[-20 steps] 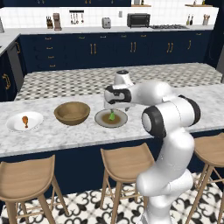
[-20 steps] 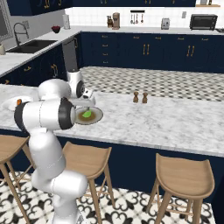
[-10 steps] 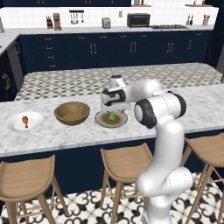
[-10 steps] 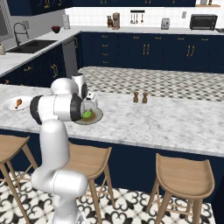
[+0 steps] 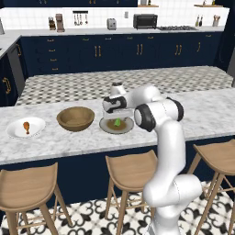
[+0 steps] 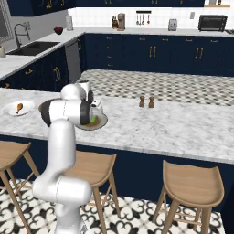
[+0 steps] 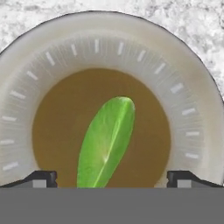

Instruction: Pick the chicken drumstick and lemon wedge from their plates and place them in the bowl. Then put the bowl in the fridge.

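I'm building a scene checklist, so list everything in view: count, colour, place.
Yellow-green lemon wedge: one, on the grey-rimmed plate with a brown centre, below the hand.
Deep brown wooden bowl: one, on the marble counter, between the two plates.
Orange-brown chicken drumstick: one, on the plain white plate, at the counter's left end.
Brown shakers: two, mid-counter.
Wooden stools: at least three, in front of the counter.
Gripper: one, white, jaws open, above the wedge.
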